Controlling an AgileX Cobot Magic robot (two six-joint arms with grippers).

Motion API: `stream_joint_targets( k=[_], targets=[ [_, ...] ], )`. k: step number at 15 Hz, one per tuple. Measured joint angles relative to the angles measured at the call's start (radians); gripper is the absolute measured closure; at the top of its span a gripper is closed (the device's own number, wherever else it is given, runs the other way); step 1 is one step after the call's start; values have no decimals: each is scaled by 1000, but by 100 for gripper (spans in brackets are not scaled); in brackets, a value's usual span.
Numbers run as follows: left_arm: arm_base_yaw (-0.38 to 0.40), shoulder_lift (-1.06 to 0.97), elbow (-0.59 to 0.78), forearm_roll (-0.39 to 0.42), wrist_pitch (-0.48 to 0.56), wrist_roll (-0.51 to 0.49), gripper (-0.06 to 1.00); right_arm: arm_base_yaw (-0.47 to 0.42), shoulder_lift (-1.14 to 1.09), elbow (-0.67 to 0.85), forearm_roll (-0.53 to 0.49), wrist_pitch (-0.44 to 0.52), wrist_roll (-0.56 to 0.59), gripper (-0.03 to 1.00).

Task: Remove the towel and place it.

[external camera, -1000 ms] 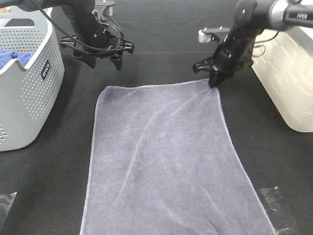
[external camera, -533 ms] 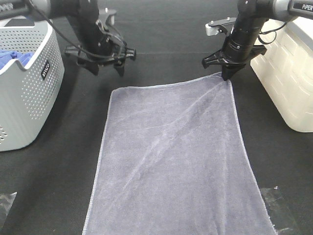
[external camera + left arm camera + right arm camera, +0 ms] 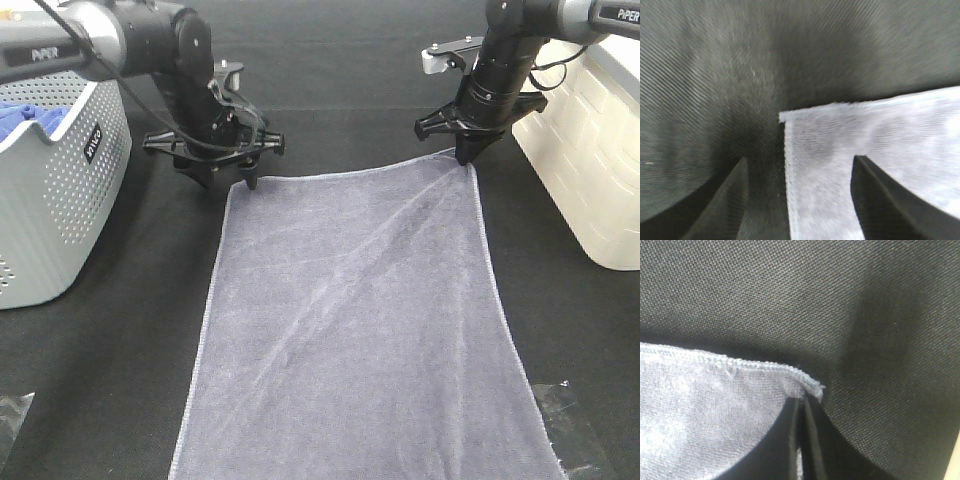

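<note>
Far left, the grey perforated basket (image 3: 60, 190) is cut off by the frame edge, with only a scrap of blue cloth (image 3: 18, 115) peeking over its rim. Next, the left gripper (image 3: 228, 180) is down low at the towel (image 3: 350, 320), right over its far left corner. In the left wrist view the left gripper (image 3: 800, 200) has its jaws spread apart, and the corner of the towel (image 3: 865, 150) sits between them, one finger (image 3: 725, 200) over bare black table cover (image 3: 700, 75), the other above cloth. Whether the tips touch anything, I can't tell; that view is blurred.

The towel lies flat on the black table cover, lengthwise toward the camera, its near end cut off by the bottom of the frame. It is grey-lavender with a pale stitched hem, and a few soft diagonal creases run across it.

At the far right corner, the right gripper (image 3: 465, 158) has the hem. The right wrist view shows the right gripper (image 3: 802, 435) with jaws pressed together, the towel (image 3: 705, 405) corner pinched between them and puckered upward. Beyond it, a white bin (image 3: 590, 170) runs out of frame.
</note>
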Motion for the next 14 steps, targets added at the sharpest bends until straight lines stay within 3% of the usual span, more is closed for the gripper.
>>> stream_joint_targets(
  k=[3, 7, 8, 11, 13, 14],
  targets=[
    [0, 22, 0, -1, -41, -1, 40, 0, 0, 0, 0, 0, 0, 97],
    [0, 50, -4, 6, -76, -2, 55, 0, 0, 0, -2, 1, 0, 97],
    [0, 51, -5, 6, -77, -2, 59, 0, 0, 0, -2, 2, 0, 97],
    [3, 50, -5, 24, -102, 19, 91, 0, 0, 0, -2, 2, 0, 97],
    [1, 46, -5, 29, -128, 41, 94, 0, 0, 0, -2, 2, 0, 97],
    [1, 36, -5, 68, -148, 45, 94, 0, 0, -11, -2, 1, 0, 97]
  ],
)
